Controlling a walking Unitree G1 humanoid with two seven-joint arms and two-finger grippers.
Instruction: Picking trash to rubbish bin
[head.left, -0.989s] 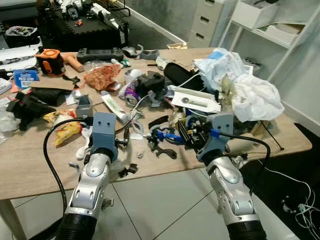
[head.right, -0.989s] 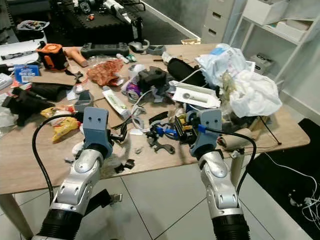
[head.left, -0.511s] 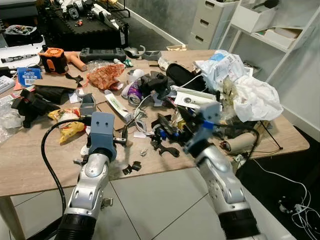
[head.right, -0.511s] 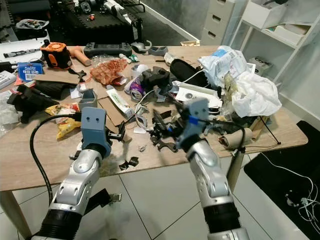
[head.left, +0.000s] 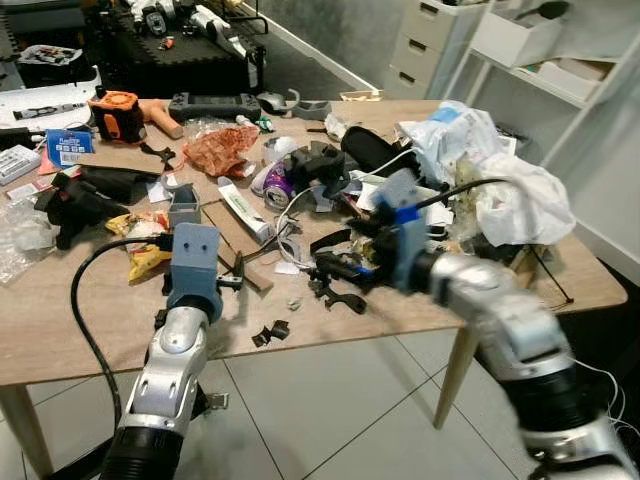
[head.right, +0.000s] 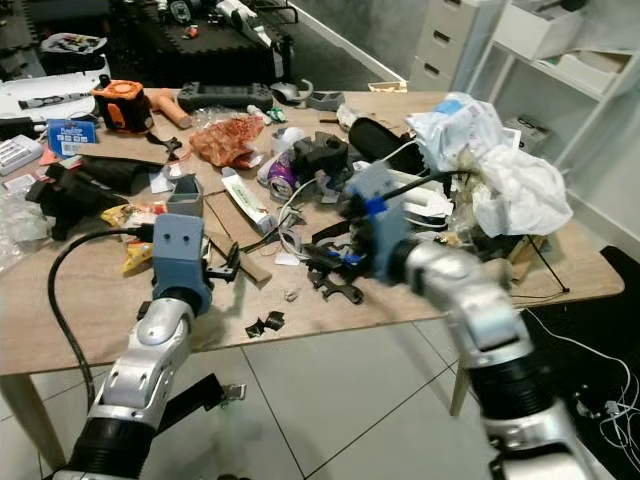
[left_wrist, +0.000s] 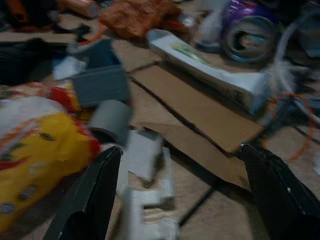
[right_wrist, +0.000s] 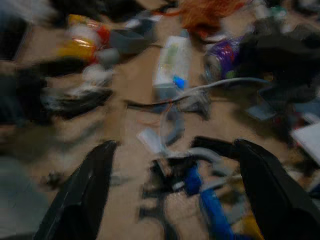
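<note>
Trash litters the wooden table (head.left: 60, 310): a yellow snack wrapper (head.left: 140, 255), a white tube (head.left: 245, 210), a crushed purple can (head.left: 278, 185), an orange-red wrapper (head.left: 222, 150) and crumpled white plastic bags (head.left: 500, 180). My left gripper (head.left: 235, 272) hovers open near the front edge, just right of the yellow wrapper (left_wrist: 35, 150), with flat cardboard (left_wrist: 200, 110) and the tube (left_wrist: 210, 75) ahead of it. My right gripper (head.left: 335, 265) reaches in from the right, open, low over a tangle of black and blue parts (right_wrist: 192, 180) and cables. Neither gripper holds anything.
Black tools, an orange device (head.left: 110, 112), a game controller (head.left: 210, 102) and a blue packet (head.left: 68, 148) crowd the far left. Small black bits (head.left: 270, 332) lie at the front edge. White shelves (head.left: 560, 60) and drawers (head.left: 425, 40) stand behind; tiled floor lies below.
My right arm has swung up and leftward, now stretching across the table from the right with its gripper over the black and blue parts. The left arm has barely moved.
</note>
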